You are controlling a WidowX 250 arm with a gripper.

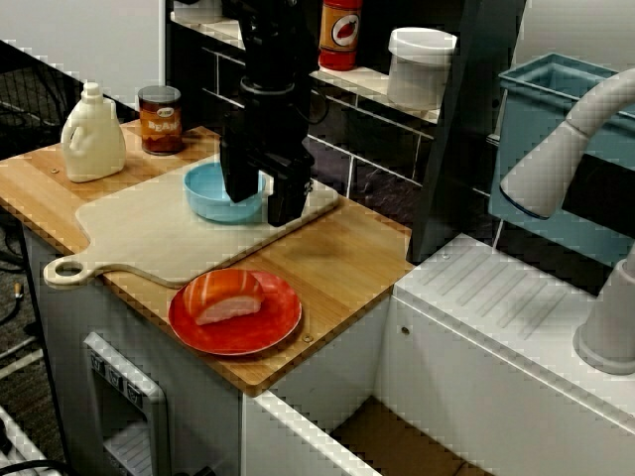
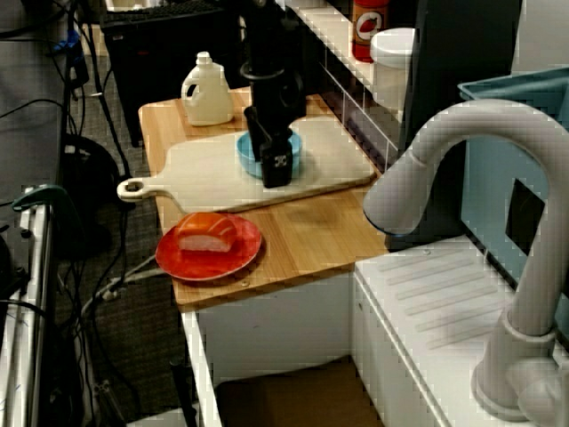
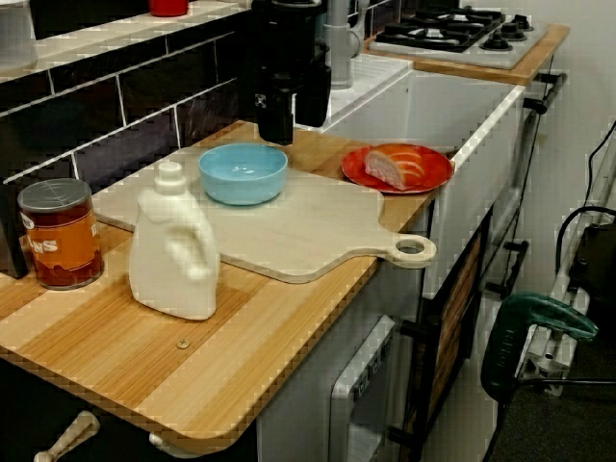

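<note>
Since the black gripper (image 1: pixel 262 208) hangs right at the light blue round bowl (image 1: pixel 203 193), we treat that bowl as the thing in hand. It sits upright and looks empty on the pale wooden cutting board with a looped handle (image 1: pixel 169 243), toward the board's back half, and the board lies on the striped wooden counter (image 1: pixel 347 258). In the view facing the shelf, the two fingers stand apart with a gap between them and nothing pinched. One drops in front of the bowl's hollow, the other past its right rim. In the view from the counter's end the gripper (image 3: pixel 289 135) looks to be on the sink side of the bowl (image 3: pixel 243 178), tips about at rim level, and we cannot tell if it touches. We judge the bowl light, stiff and smooth, plastic or glazed, so likely slippery on the board and prone to skate or tip if nudged sideways. Best hold, in our view, is the rim wall, one finger inside and one outside, pinched low enough not to slide off the lip. Near the counter's front edge, well apart from the bowl, a red round plate (image 1: pixel 189 322) carries a piece of salmon sushi (image 1: pixel 226 296). A cream plastic jug (image 1: pixel 92 134) and a brown labelled can (image 1: pixel 160 119) stand beside the board's far-left corner.
</note>
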